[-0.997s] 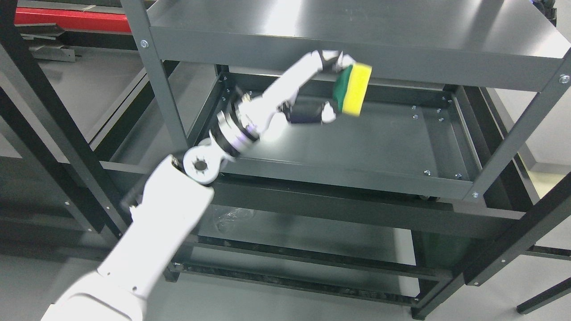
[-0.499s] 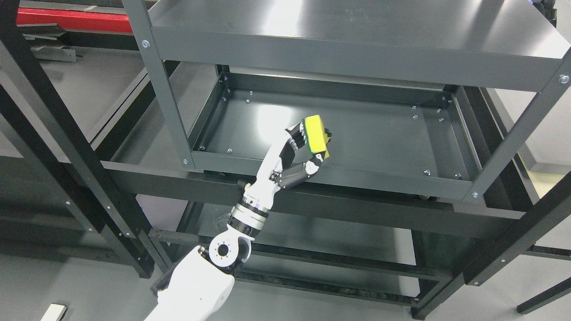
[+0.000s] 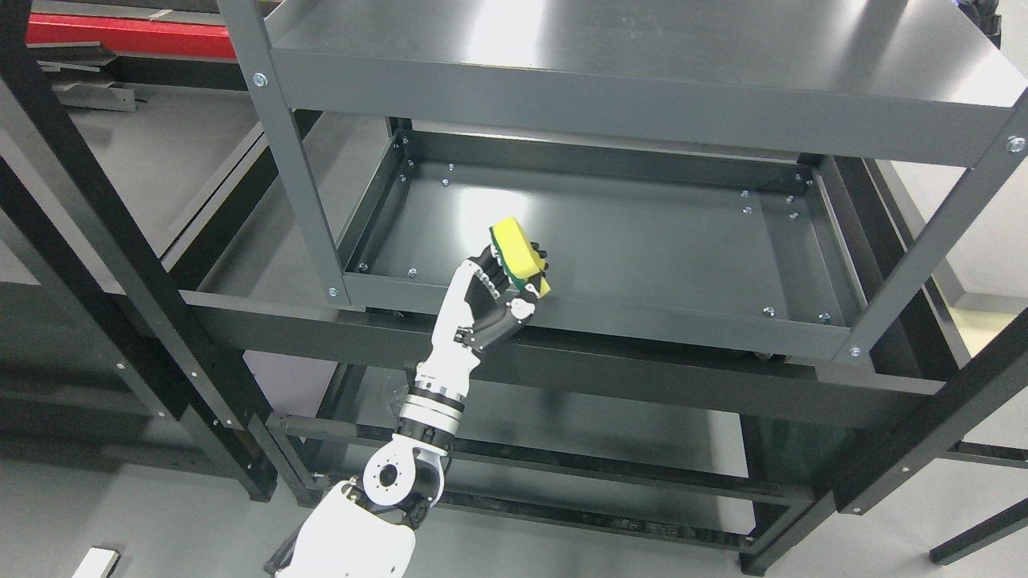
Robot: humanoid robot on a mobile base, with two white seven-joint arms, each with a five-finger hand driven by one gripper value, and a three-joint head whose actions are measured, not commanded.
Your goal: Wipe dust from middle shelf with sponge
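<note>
One sponge [image 3: 518,254] in left robot hand [image 3: 491,299]

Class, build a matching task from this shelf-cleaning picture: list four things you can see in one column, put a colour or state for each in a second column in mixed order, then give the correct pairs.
Column one:
1. sponge
2. left hand
3. middle shelf
4. beam at top left

Column two:
A. red
B. dark grey, with a bright glare patch
C. yellow with a green layer
D. closed around something

Pairs: 1-C, 2-D, 3-B, 4-A
</note>
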